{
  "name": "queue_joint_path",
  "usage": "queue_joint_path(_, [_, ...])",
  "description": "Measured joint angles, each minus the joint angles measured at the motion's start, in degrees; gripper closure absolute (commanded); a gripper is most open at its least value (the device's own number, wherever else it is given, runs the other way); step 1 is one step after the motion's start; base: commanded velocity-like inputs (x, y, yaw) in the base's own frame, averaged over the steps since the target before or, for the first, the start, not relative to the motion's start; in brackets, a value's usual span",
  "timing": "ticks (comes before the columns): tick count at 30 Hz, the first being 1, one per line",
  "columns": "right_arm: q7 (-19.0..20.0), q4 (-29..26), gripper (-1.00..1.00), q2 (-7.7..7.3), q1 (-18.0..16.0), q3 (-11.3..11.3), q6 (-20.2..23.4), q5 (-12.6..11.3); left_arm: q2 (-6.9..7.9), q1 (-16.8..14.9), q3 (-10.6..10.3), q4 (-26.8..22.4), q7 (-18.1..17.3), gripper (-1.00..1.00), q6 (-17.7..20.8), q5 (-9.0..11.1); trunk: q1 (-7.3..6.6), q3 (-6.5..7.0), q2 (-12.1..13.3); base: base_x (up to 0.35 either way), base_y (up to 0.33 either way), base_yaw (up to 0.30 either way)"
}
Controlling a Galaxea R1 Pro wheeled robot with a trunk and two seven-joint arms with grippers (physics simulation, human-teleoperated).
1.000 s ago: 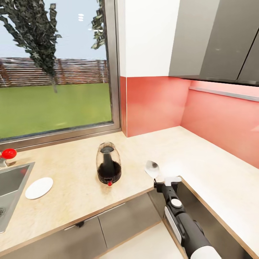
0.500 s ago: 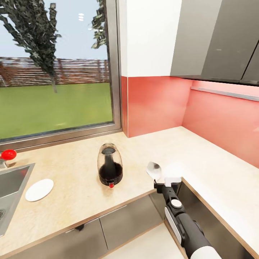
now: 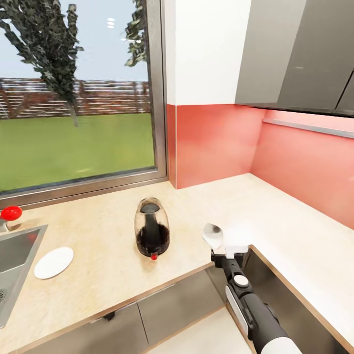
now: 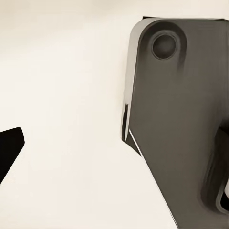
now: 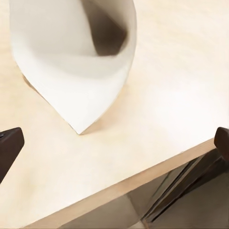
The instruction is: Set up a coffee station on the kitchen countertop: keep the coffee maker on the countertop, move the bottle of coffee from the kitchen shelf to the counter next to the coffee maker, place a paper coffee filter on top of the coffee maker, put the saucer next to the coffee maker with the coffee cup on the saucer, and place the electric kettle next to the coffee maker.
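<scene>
Head view: paper filter [image 3: 212,235] lies on the tabletop [image 3: 98,236] near the front edge, right of the coffee maker [image 3: 152,228], apart from it. Right claw [image 3: 235,250] sits just beside the filter at the tabletop edge; right wrist view has its fingers [image 5: 10,143] spread wide, filter [image 5: 76,57] between and ahead, not pinched. Saucer [image 3: 53,262] rests by the sink [image 3: 14,255]. Left claw: cannot tell its state.

A white paper coffee filter [image 3: 212,235] lies on the countertop [image 3: 108,246], near the glass coffee maker [image 3: 152,228] and white saucer [image 3: 53,262].
</scene>
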Motion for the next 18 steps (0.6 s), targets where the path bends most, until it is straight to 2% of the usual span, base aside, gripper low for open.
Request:
queue_joint_path(7, [0.0,0.2,-1.00,-0.04,0.0,0.0,-0.1,0.0,0.00,0.0,0.0,0.1,0.0,-1.00,0.0,0.0,0.00,0.00,0.0,0.132,0.001,0.000])
queue_joint_path(18, [0.0,0.1,-1.00,-0.04,0.0,-0.1,0.0,-0.1,0.00,0.0,0.0,0.1,0.0,-1.00,0.0,0.0,0.01,0.00,0.0,0.013,0.000,0.000])
